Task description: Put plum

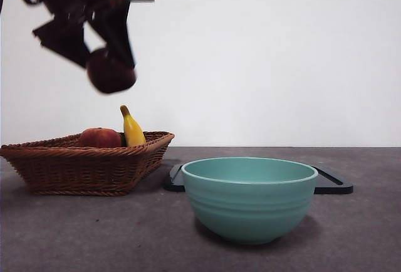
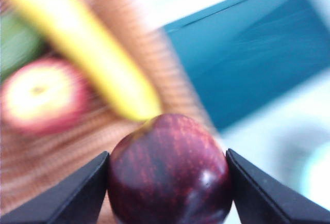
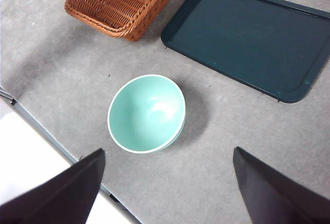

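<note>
Left claw [image 2: 167, 182] around the plum [image 2: 169, 170] (above basket [image 1: 88, 165]).

I held the plum [image 1: 110, 71] between the jaws of my left gripper [image 1: 94, 52], high above the basket [image 1: 88, 165]. In the basket lay an apple [image 1: 99, 138] with a banana [image 1: 131, 129] just beside it, on its right in the front view. The bowl [image 1: 249, 198] stood on the table [image 1: 62, 234] to the right of the basket and nearer the front. The tray [image 1: 332, 184] lay flat behind the bowl. My right gripper [image 3: 167, 182] hung off to the side of the bowl, jaws spread wide.
</note>
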### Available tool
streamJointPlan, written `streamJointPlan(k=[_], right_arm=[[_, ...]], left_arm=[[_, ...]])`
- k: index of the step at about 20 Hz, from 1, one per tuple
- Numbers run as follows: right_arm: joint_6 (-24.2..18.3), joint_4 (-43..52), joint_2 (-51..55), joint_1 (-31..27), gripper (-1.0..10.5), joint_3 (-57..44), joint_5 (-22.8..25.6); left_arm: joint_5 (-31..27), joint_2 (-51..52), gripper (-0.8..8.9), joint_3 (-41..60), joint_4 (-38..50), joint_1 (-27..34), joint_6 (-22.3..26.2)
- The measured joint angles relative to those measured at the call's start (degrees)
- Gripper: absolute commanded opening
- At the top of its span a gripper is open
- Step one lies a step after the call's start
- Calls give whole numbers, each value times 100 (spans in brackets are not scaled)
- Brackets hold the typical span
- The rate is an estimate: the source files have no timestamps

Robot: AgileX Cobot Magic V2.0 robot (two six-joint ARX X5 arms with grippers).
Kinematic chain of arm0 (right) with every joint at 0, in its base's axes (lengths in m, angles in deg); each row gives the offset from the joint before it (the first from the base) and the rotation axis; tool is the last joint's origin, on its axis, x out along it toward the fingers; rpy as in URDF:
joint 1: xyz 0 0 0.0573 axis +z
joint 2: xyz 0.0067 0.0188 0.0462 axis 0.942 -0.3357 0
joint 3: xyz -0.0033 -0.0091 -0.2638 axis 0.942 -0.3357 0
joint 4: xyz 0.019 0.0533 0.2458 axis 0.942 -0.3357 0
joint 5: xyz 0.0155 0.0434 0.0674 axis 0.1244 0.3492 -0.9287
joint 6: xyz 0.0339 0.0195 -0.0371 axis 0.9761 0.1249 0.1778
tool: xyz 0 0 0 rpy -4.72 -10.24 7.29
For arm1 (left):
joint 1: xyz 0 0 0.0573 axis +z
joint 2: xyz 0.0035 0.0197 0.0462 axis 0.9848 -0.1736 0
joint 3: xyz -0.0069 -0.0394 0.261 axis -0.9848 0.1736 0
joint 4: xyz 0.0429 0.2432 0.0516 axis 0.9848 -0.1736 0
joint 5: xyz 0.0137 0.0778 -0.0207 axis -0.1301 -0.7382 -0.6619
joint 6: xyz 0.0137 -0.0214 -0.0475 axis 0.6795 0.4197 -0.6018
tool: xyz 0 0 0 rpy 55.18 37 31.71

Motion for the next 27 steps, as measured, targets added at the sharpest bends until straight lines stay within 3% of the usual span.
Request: streamJointPlan(k=[3,12,21,27], right_arm=[[0,2,0,0,397,0,0],[0,2,0,0,397,0,2],[0,2,0,0,397,0,2],[0,2,0,0,397,0,0]], left_arm=[[319,313,301,0,-133,-544,0],[337,-48,301,0,-87,-2201,11],[278,-1390,301,0,313,-2789,162],[-188,-1882,301,2,507,-3016,413]])
